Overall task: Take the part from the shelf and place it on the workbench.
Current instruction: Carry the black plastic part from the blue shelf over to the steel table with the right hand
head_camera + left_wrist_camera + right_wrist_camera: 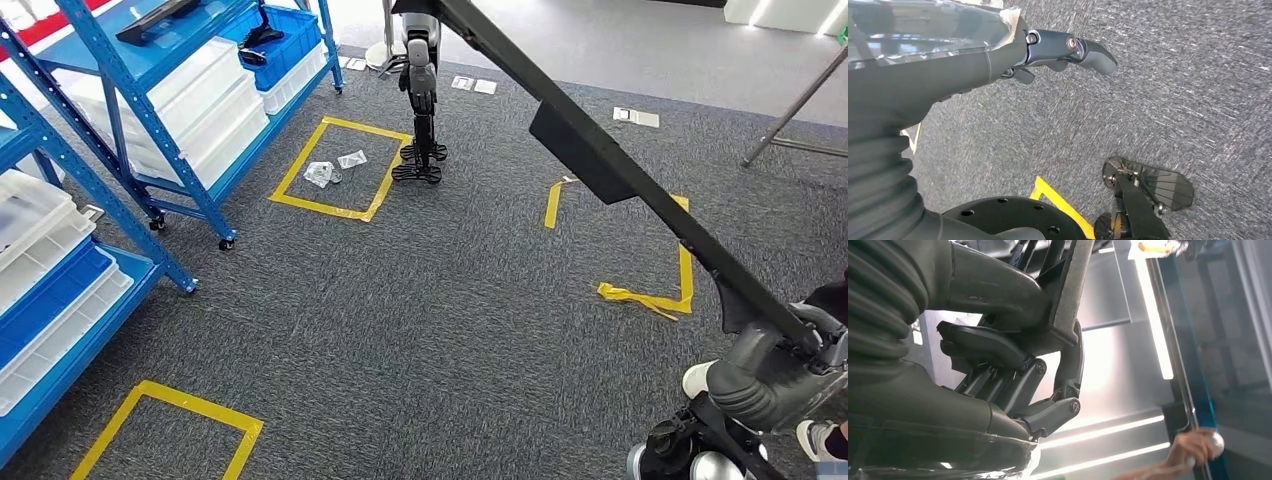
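The part [590, 150] is a long black bar with a flat plate on it. In the head view it runs slantwise from the top centre down to the bottom right. My right hand [775, 375] grips its lower end at the bottom right corner. In the right wrist view the fingers [998, 355] are wrapped around the bar [1073, 285]. My left hand [1068, 50] hangs over the grey carpet with a finger stretched out and nothing in it.
Blue shelves [190, 90] with white and blue bins stand along the left. Yellow tape squares [345, 165] mark the carpet. Another robot's legs [420, 100] stand at the top centre. A person's hand [1193, 447] holds a round white knob near my right hand.
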Robot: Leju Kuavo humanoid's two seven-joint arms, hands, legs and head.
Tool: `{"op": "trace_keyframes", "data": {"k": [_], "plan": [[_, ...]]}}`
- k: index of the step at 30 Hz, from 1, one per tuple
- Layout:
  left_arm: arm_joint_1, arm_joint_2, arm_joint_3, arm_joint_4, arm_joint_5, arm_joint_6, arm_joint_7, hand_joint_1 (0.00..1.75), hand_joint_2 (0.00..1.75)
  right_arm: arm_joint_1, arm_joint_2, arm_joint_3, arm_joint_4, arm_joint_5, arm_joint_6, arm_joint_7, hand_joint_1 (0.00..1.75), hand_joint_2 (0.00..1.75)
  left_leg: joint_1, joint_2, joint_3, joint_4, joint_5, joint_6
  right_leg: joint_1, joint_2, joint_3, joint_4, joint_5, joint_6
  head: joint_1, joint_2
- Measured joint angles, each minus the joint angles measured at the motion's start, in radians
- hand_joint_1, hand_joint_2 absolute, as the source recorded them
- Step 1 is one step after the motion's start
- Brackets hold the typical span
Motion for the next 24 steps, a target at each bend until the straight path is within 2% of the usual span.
{"op": "trace_keyframes", "data": {"k": [1, 3, 5, 7, 8, 9, 10, 12, 13, 14, 15, 17, 19, 21, 23, 24], "plan": [[0.000, 0.000, 0.000, 0.000, -0.003, 0.000, -0.001, 0.00, 1.75, 0.004, 0.000, -0.002, -0.002, -0.001, 0.002, -0.001, 1.75, 1.75, 0.002, 0.005, 0.001, -0.001, 0.000, -0.005, -0.001, 0.010, -0.002, 0.000, 0.002, -0.008, -0.002, 0.000], [0.000, 0.000, 0.000, 0.000, -0.010, 0.001, -0.003, 0.00, 1.75, 0.012, 0.002, -0.007, -0.006, -0.004, 0.005, -0.002, 1.75, 1.75, 0.008, -0.010, -0.002, 0.014, -0.017, -0.015, -0.006, 0.025, -0.002, -0.003, 0.007, -0.020, -0.003, 0.000], [0.001, 0.000, -0.001, 0.000, -0.018, 0.004, -0.004, 0.00, 1.75, 0.018, 0.006, -0.010, -0.010, -0.006, 0.007, -0.004, 1.75, 1.75, 0.012, -0.049, -0.044, 0.112, -0.078, -0.022, -0.010, 0.040, -0.004, -0.004, 0.009, -0.032, -0.005, 0.000], [0.004, 0.000, -0.001, 0.000, -0.021, 0.008, -0.004, 0.00, 1.75, 0.027, 0.010, -0.014, -0.011, -0.008, 0.009, -0.005, 1.75, 1.75, 0.013, -0.071, -0.109, 0.250, -0.140, -0.025, -0.007, 0.056, -0.007, -0.003, 0.011, -0.040, -0.006, 0.000], [0.005, 0.000, -0.001, 0.000, -0.021, 0.010, -0.004, 0.00, 1.75, 0.032, 0.011, -0.016, -0.011, -0.009, 0.010, -0.005, 1.75, 1.75, 0.013, -0.073, -0.127, 0.284, -0.146, -0.024, -0.005, 0.066, -0.007, -0.003, 0.012, -0.041, -0.006, 0.000], [0.007, 0.000, -0.001, 0.000, -0.022, 0.011, -0.003, 0.00, 1.75, 0.037, 0.011, -0.019, -0.011, -0.010, 0.010, -0.005, 1.75, 1.75, 0.013, -0.075, -0.127, 0.280, -0.130, -0.022, -0.004, 0.076, -0.007, -0.003, 0.012, -0.041, -0.006, 0.000], [0.007, 0.000, -0.001, 0.000, -0.022, 0.011, -0.003, 0.00, 1.75, 0.040, 0.012, -0.021, -0.011, -0.010, 0.011, -0.005, 1.75, 1.75, 0.013, -0.078, -0.106, 0.236, -0.099, -0.019, -0.004, 0.086, -0.006, -0.003, 0.012, -0.041, -0.006, 0.000], [0.008, 0.001, -0.001, 0.000, -0.023, 0.012, -0.003, 0.00, 1.75, 0.043, 0.013, -0.024, -0.014, -0.011, 0.012, -0.005, 1.75, 1.75, 0.014, -0.107, -0.039, 0.099, -0.033, -0.011, -0.002, 0.105, -0.005, -0.002, 0.013, -0.038, -0.006, 0.000], [0.008, 0.002, -0.001, 0.000, -0.023, 0.012, -0.003, 0.00, 1.75, 0.043, 0.014, -0.025, -0.015, -0.011, 0.012, -0.005, 1.75, 1.75, 0.014, -0.122, -0.014, 0.048, -0.016, -0.008, 0.000, 0.112, -0.006, -0.002, 0.015, -0.036, -0.006, 0.000], [0.007, 0.003, -0.001, 0.000, -0.024, 0.013, -0.003, 0.00, 1.75, 0.043, 0.015, -0.025, -0.017, -0.011, 0.013, -0.005, 1.75, 1.75, 0.012, -0.133, -0.001, 0.019, -0.010, -0.005, 0.000, 0.119, -0.009, -0.001, 0.017, -0.032, -0.006, 0.000], [0.007, 0.003, -0.001, 0.000, -0.024, 0.013, -0.003, 0.00, 1.75, 0.044, 0.015, -0.026, -0.019, -0.011, 0.013, -0.005, 1.75, 1.75, 0.009, -0.135, 0.002, 0.009, -0.013, -0.002, 0.000, 0.126, -0.013, -0.002, 0.020, -0.026, -0.006, 0.000], [0.006, 0.003, -0.001, 0.000, -0.027, 0.017, -0.001, 0.00, 1.75, 0.051, 0.016, -0.028, -0.024, -0.011, 0.013, -0.006, 1.75, 1.75, 0.006, -0.118, 0.003, 0.001, -0.005, 0.009, -0.004, 0.135, -0.020, -0.003, 0.024, -0.012, -0.006, 0.000], [0.006, 0.003, -0.001, 0.000, -0.030, 0.020, 0.005, 0.00, 1.75, 0.060, 0.016, -0.034, -0.034, -0.013, 0.012, -0.007, 1.75, 1.75, 0.008, -0.099, 0.007, -0.010, 0.004, 0.023, 0.001, 0.106, -0.045, 0.038, 0.002, -0.008, -0.002, 0.000], [0.006, 0.003, -0.001, 0.000, -0.032, 0.019, 0.007, 0.00, 1.75, 0.071, 0.018, -0.041, -0.045, -0.015, 0.013, -0.006, 1.75, 1.75, 0.008, -0.078, 0.007, -0.014, 0.007, 0.030, 0.005, 0.069, -0.102, 0.155, -0.052, -0.015, 0.002, 0.000], [0.008, 0.001, 0.001, -0.002, -0.025, 0.024, -0.012, 0.00, 1.75, 0.088, 0.021, -0.044, -0.055, -0.015, 0.016, -0.004, 1.75, 1.75, 0.006, -0.056, 0.005, -0.014, 0.006, 0.031, 0.003, 0.058, -0.151, 0.262, -0.088, -0.013, 0.004, 0.000], [0.009, -0.005, 0.003, -0.004, -0.019, 0.031, -0.025, 0.00, 1.75, 0.096, 0.024, -0.046, -0.058, -0.013, 0.018, -0.002, 1.75, 1.75, 0.006, -0.047, 0.005, -0.013, 0.006, 0.031, 0.002, 0.055, -0.151, 0.268, -0.086, -0.007, 0.004, 0.000]]}}
